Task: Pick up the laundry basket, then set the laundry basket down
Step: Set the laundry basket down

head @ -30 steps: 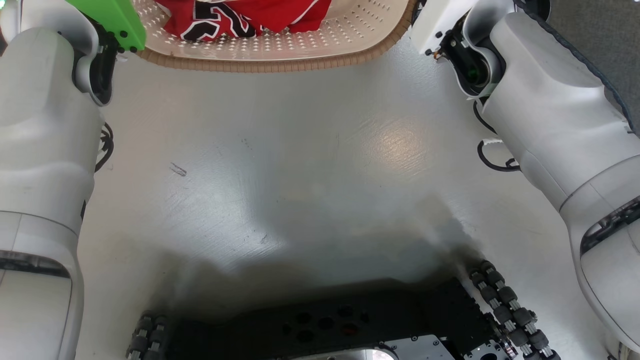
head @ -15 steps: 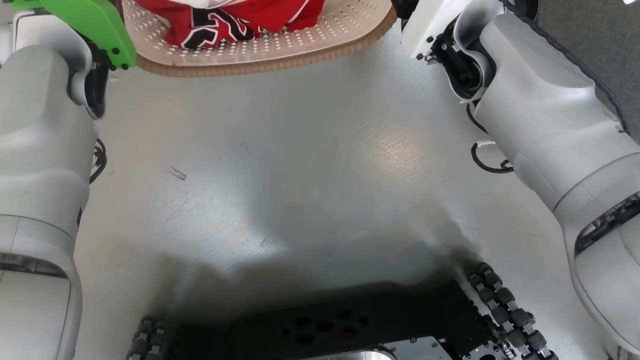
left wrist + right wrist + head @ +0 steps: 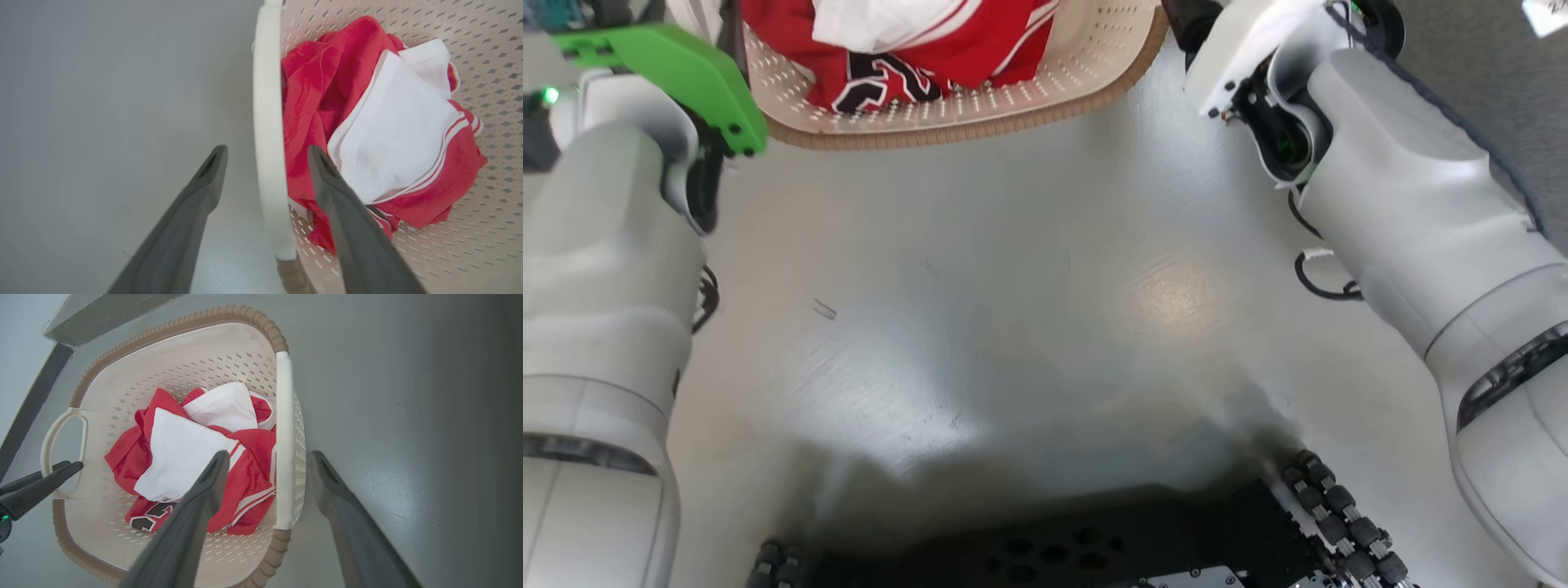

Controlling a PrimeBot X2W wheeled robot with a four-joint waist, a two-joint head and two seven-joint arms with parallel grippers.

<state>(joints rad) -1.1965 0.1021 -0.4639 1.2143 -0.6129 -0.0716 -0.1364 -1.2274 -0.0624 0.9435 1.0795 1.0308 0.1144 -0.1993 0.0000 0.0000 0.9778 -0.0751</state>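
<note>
The laundry basket [image 3: 980, 129], at the top of the head view, looks light, stiff plastic holding soft clothes [image 3: 1005, 41]; take its white handles [image 3: 284, 437], which your left claw [image 3: 266, 149] and right claw [image 3: 268, 454] straddle, both spread apart

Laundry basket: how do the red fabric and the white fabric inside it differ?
Colour: the red fabric is bright red with white stripe trim; the white fabric is plain. Print: the red fabric carries black-and-white lettering, the white fabric none. Position: the white fabric lies on top, the red fabric beneath and around it. Shared: both lie crumpled inside the laundry basket.
</note>
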